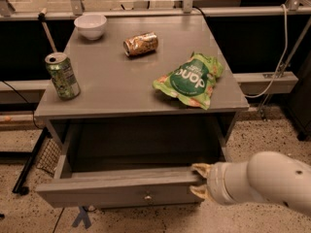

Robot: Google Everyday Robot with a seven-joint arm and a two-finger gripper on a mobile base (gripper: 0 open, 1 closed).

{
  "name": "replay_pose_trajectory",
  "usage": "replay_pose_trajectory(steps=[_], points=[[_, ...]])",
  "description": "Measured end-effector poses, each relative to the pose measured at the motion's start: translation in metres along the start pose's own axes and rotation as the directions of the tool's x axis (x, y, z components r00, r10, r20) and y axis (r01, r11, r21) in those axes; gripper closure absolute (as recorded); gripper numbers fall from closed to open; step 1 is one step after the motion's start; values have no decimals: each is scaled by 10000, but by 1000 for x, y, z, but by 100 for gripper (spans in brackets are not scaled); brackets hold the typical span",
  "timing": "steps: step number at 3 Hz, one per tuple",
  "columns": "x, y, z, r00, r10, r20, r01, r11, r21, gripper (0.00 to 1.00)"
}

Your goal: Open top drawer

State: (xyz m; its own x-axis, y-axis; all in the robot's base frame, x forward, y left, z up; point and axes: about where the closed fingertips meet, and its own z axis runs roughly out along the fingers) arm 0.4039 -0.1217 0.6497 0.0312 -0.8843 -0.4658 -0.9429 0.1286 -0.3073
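Note:
The top drawer [112, 191] is a wide grey drawer under the grey cabinet top, pulled well out toward me, its dark inside showing. A small round metal knob [147, 196] sits at the centre of its front panel. My gripper [199, 180] is at the right end of the drawer front, yellowish fingertips [199, 169] above and below the top edge of the panel. My white arm [265, 181] comes in from the lower right.
On the cabinet top [112, 86] stand a green can [62, 75] at the left, a white bowl [90, 26] at the back, a can lying on its side [141, 43], and a green chip bag [190, 79] at the right. Speckled floor surrounds the cabinet.

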Motion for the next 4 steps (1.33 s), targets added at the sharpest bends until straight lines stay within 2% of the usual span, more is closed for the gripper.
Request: replay_pose_trajectory(steps=[2,3,4], points=[[0,2,-1,10000,17,-5,-17,10000,24,100],[0,28,-11,9998,200,-59,-198,9995,263,100],[0,28,-11,9998,200,-59,-198,9995,263,100]])
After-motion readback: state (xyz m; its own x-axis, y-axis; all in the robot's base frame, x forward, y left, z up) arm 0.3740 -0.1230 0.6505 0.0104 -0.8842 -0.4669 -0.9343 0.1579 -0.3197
